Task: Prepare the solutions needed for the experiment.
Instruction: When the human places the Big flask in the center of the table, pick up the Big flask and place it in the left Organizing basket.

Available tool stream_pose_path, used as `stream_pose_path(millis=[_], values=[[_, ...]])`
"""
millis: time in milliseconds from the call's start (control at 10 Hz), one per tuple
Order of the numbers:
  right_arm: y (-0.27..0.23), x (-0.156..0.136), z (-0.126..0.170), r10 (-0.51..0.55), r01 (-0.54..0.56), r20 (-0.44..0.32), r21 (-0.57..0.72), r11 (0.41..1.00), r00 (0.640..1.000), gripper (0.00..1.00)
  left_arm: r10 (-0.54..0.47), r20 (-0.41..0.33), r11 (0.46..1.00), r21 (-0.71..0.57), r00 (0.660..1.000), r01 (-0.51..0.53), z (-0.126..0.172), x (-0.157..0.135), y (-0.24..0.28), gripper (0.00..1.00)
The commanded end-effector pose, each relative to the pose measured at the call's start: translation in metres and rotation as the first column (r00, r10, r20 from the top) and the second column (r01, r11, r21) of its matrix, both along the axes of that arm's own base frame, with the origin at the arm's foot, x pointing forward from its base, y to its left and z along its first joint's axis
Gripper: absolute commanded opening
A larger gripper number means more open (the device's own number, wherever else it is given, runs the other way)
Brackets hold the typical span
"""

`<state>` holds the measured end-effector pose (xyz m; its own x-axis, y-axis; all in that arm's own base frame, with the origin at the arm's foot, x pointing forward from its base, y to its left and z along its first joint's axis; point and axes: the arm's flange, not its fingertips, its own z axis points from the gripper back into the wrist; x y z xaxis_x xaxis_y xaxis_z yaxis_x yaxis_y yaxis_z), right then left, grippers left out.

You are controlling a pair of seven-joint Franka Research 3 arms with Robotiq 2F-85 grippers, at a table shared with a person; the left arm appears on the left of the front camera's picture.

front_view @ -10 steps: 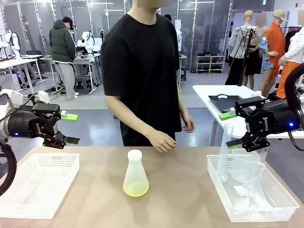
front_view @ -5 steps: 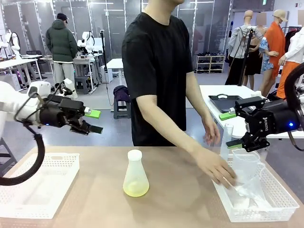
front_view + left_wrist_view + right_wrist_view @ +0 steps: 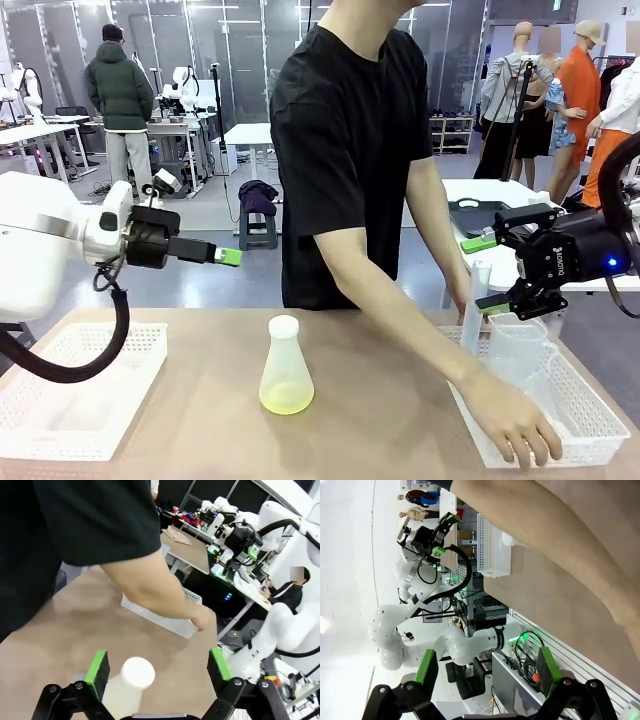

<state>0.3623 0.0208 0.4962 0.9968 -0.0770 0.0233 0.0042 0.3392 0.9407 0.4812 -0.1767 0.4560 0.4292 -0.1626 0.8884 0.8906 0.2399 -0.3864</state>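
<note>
The solutions are a little pale yellow liquid [image 3: 286, 398] in the bottom of a frosted conical flask [image 3: 285, 365] with a white cap, standing mid-table. My left gripper [image 3: 226, 256] hovers open above and left of the flask, pointing right. In the left wrist view the flask's cap [image 3: 137, 672] lies below my open left gripper [image 3: 159, 666], nearer its left pad. My right gripper [image 3: 487, 273] stands open over the right basket, beside the measuring cylinder [image 3: 473, 310]. In its own wrist view the right gripper [image 3: 486, 665] holds nothing.
A white basket [image 3: 590, 440] at the right holds the cylinder and a clear beaker [image 3: 515, 350]. The person's hand [image 3: 517, 428] rests on its front rim, the forearm [image 3: 560, 545] crossing under my right gripper. Another white basket [image 3: 80, 385] sits at the left.
My left arm has swung right toward the table's middle. The person has leaned in and reached a hand along the right basket to its front rim. My right arm has stayed still.
</note>
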Motion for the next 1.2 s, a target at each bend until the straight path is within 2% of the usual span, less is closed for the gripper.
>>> stream_pose_path(millis=[0,100,600,700,800,900,1000,1100], values=[[0.000,-0.001,0.001,-0.001,0.001,0.009,0.014,1.000,1.000,1.00,-0.004,-0.053,0.999,-0.048,0.999,0.002,0.000,-0.003,-0.010,1.00],[0.000,-0.001,0.001,-0.001,0.001,0.009,0.014,1.000,1.000,1.00,0.000,0.000,1.000,0.000,1.000,0.000,0.000,0.000,0.000,1.00],[0.000,-0.001,0.001,-0.001,0.001,0.009,0.014,1.000,1.000,1.00,0.008,-0.008,1.000,-0.010,1.000,-0.008,0.000,0.000,-0.001,1.00],[0.000,-0.001,0.001,-0.001,0.001,0.009,0.014,1.000,1.000,1.00,0.058,0.163,0.998,-0.043,0.985,-0.052,-0.012,0.014,0.000,1.00],[0.000,-0.001,0.001,-0.001,0.001,0.009,0.014,1.000,1.000,1.00,0.057,0.315,0.998,-0.025,0.947,-0.051,-0.020,0.017,0.000,1.00],[0.000,-0.001,0.001,-0.001,0.001,0.009,0.014,1.000,1.000,1.00,0.015,0.426,1.000,-0.008,0.904,-0.013,-0.025,0.017,-0.002,1.00],[0.000,-0.001,0.001,-0.001,0.001,0.009,0.014,1.000,1.000,1.00,-0.041,0.466,0.998,-0.014,0.884,0.054,-0.028,0.019,-0.007,1.00],[0.000,-0.001,0.001,-0.001,0.001,0.009,0.014,1.000,1.000,1.00,-0.068,0.488,0.997,-0.002,0.870,0.079,-0.032,0.019,-0.010,1.00]])
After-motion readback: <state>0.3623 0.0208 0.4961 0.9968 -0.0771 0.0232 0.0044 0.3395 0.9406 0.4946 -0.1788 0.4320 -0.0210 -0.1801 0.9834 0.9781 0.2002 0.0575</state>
